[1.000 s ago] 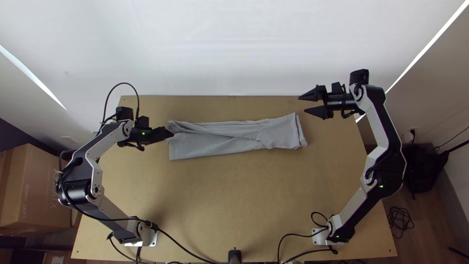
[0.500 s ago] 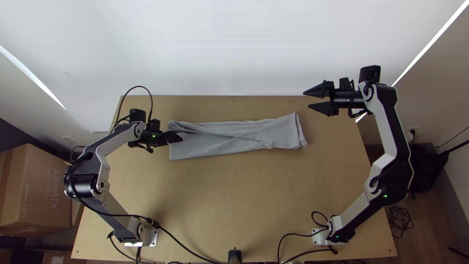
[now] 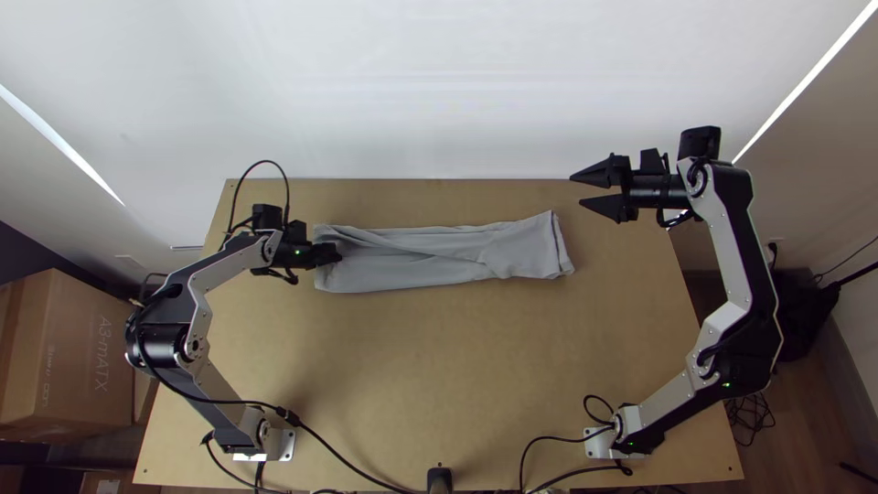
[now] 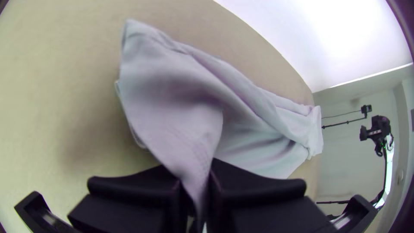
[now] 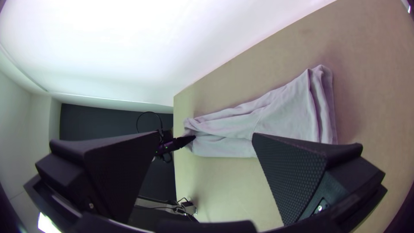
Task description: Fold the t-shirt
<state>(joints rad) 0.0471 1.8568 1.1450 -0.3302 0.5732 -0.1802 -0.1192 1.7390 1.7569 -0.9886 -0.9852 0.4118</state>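
Top view: the t-shirt (image 3: 430, 261) is found as a long, narrow strip lying across the upper middle of the frame, its length already gathered into several layers. Its left end is gripped by the left gripper (image 3: 336, 256), and a pinch of cloth is seen drawn up between the closed fingers in the left wrist view. The right gripper (image 3: 575, 190) is held open, apart from the cloth, at the upper right.

The step in hand is judged to be the shortening fold. For the next move, the gripped end should be lifted and carried toward the frame's right, then laid down over the rest of the strip.

A slanting crease and a bulge are noted along the strip (neatness is marked down accordingly), so an uneven fold may result. Whether every layer is caught cannot be confirmed; lower ones could be left behind.

A black cable (image 3: 343, 467) is noted across the lower part of the table (image 3: 439, 366), well apart from the cloth. By the left edge, a cardboard box (image 3: 78, 366) is recorded. No obstruction to the fold is identified.
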